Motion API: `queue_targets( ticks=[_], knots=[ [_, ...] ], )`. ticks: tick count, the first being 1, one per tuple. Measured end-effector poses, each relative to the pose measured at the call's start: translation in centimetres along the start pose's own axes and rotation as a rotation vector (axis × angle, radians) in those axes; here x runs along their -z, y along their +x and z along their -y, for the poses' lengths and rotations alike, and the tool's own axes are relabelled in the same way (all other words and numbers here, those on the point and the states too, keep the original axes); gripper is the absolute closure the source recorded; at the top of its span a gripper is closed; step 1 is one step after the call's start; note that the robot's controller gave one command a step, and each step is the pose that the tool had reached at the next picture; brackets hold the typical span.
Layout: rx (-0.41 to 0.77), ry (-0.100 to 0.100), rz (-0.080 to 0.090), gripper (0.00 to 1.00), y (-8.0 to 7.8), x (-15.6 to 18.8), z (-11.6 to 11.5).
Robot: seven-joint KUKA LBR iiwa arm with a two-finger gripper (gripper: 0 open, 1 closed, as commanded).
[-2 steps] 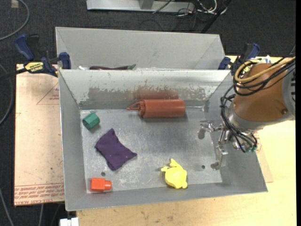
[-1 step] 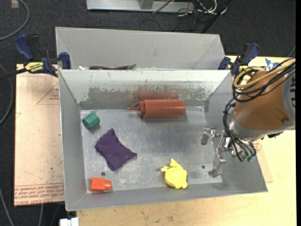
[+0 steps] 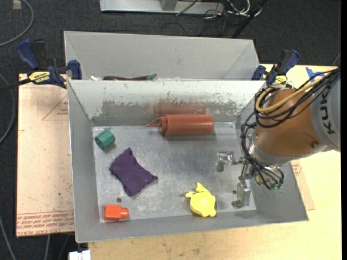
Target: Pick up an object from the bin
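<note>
1. Gripper (image 3: 232,179): stood low at the right side of the bin (image 3: 179,161). Its two fingers (image 3: 223,160) were spread apart, one farther and one nearer, and the claw was released, with bare bin floor in the gap and nothing grasped.
2. Arm (image 3: 282,129): came in from the right, with an orange-brown cover and looped cables over the wrist.
3. Yellow toy (image 3: 202,202): a lumpy, soft-looking piece on the near part of the floor, right of centre. It lay just left of the nearer finger and apart from it, and was the thing closest to the gripper.
4. Reddish-brown bottle (image 3: 184,125): lay on its side along the far wall, nozzle pointing left.
5. Green block (image 3: 104,138): lay in the far left corner.
6. Purple cloth (image 3: 132,171): lay flat, left of centre.
7. Orange piece (image 3: 115,212): lay in the near left corner, small and blocky.
</note>
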State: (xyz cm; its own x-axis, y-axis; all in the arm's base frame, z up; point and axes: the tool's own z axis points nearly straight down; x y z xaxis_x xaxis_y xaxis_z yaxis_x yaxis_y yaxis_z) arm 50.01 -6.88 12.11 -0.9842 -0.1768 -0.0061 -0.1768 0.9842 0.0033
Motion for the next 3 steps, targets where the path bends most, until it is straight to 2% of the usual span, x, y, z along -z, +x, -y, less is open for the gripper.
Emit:
queue_targets(
  ticks=[1,2,3],
  knots=[
    [0.170,0.003,-0.004,0.00,0.1,-1.7,-1.6],
    [0.027,0.002,0.008,0.00,0.6,-4.1,-4.3],
    [0.124,0.003,0.003,0.00,-0.9,-4.3,-7.2]
  ],
)
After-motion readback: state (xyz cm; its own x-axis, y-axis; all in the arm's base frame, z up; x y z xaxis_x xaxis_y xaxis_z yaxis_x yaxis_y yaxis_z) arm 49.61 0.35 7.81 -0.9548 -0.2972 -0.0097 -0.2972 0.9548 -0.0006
